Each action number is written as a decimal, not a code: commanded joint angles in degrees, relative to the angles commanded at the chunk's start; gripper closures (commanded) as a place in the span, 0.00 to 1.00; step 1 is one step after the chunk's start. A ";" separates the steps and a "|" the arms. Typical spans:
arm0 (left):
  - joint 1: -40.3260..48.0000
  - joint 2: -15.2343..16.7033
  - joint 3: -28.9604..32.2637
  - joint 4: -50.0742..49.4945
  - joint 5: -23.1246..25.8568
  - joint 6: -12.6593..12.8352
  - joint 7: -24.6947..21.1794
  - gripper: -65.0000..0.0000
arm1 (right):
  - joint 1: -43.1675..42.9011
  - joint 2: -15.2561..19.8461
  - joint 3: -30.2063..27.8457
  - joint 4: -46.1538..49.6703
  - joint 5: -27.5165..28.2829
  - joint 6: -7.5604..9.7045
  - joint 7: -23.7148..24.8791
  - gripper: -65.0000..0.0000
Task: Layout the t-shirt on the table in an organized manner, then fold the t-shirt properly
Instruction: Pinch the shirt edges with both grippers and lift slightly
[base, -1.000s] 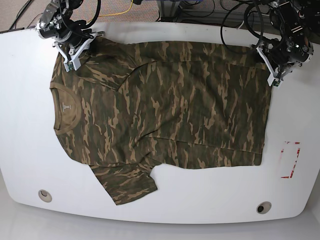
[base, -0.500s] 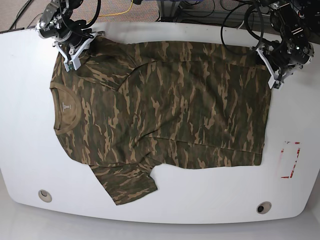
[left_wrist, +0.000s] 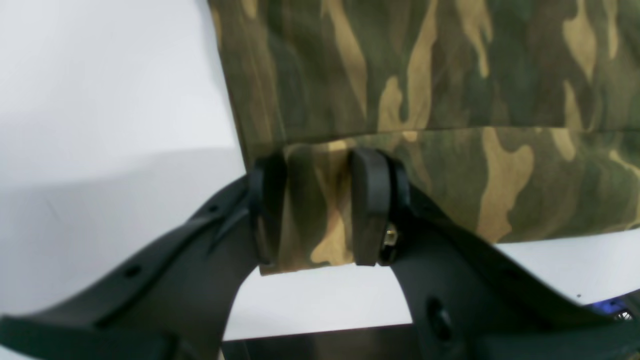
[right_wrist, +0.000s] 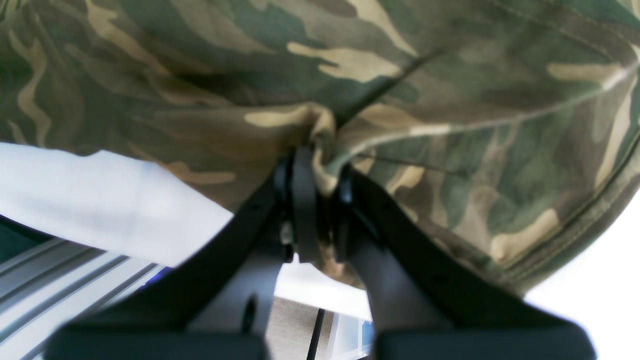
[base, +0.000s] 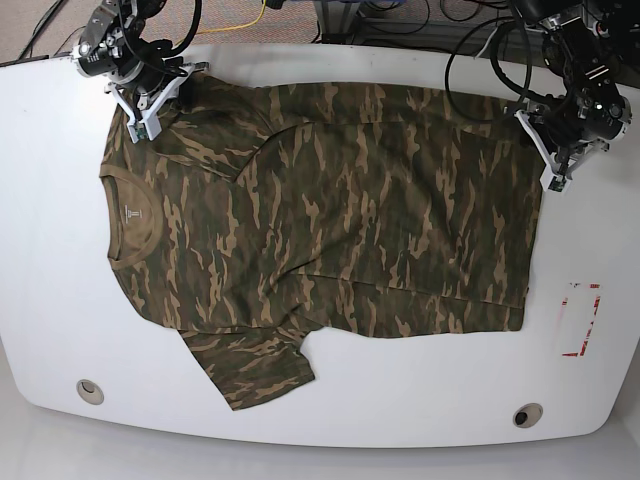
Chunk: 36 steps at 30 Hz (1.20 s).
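left tool (left_wrist: 315, 210) straddling t-shirt (left_wrist: 425, 85) hem corner

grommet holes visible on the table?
2. One grommet hole sits at the near left corner, the other at the near right. The t-shirt may hide more.

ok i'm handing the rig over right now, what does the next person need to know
Left end effector: fingers either side of the shirt's hem corner with a visible gap, so open.
Right end effector: shut on bunched shirt fabric by the far sleeve.
The shirt lies spread flat on the table, collar toward the right arm's side; the near sleeve sticks out.
Done: layout mostly. Left: all the folding.
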 joint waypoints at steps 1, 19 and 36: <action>0.00 0.00 0.00 0.00 0.00 0.00 0.00 0.70 | 0.00 0.00 0.00 0.00 0.00 0.00 0.00 0.96; 0.00 -2.02 -0.09 -4.22 -0.35 0.00 -0.09 0.58 | 0.09 0.00 0.00 -0.18 0.00 0.00 0.00 0.96; 0.18 -1.85 0.18 -3.96 -0.18 0.00 0.00 0.81 | 0.18 0.00 0.00 -0.18 0.00 0.00 0.00 0.96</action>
